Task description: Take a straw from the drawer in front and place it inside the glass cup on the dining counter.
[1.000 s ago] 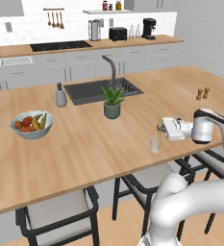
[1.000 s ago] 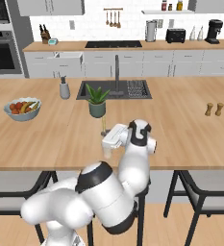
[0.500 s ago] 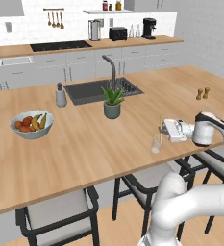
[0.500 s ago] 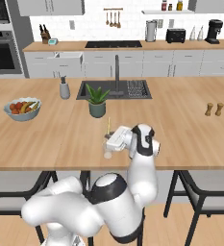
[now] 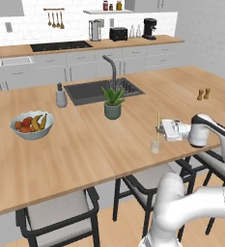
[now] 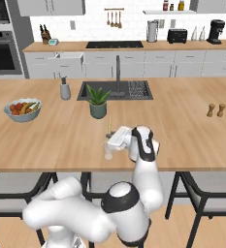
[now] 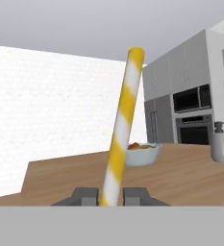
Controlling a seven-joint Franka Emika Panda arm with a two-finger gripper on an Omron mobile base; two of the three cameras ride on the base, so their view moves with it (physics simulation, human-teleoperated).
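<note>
The straw (image 7: 120, 129), striped yellow and white, stands nearly upright between my gripper's (image 7: 111, 197) two fingertips, which are shut on its lower part. Over the near edge of the dining counter (image 5: 85, 140), the gripper (image 5: 160, 131) holds the straw (image 5: 158, 123) directly above the small glass cup (image 5: 155, 146). The straw's lower end reaches down to the cup's rim; whether it is inside I cannot tell. From the other side, the straw (image 6: 109, 126) rises over the cup (image 6: 108, 151) beside the gripper (image 6: 110, 141). A drawer (image 6: 69, 59) stands pulled open in the back cabinets.
A potted plant (image 5: 112, 103) stands behind the cup, near the dark sink and faucet (image 5: 111, 70). A fruit bowl (image 5: 32, 125) and a soap dispenser (image 5: 61, 96) are to the left. Salt and pepper shakers (image 5: 203, 93) stand at the right. Stools (image 5: 61, 217) line the counter's near side.
The gripper has carried the straw a little to the left and down, from beside the cup to directly over it. The cup was tilted and now stands more upright.
</note>
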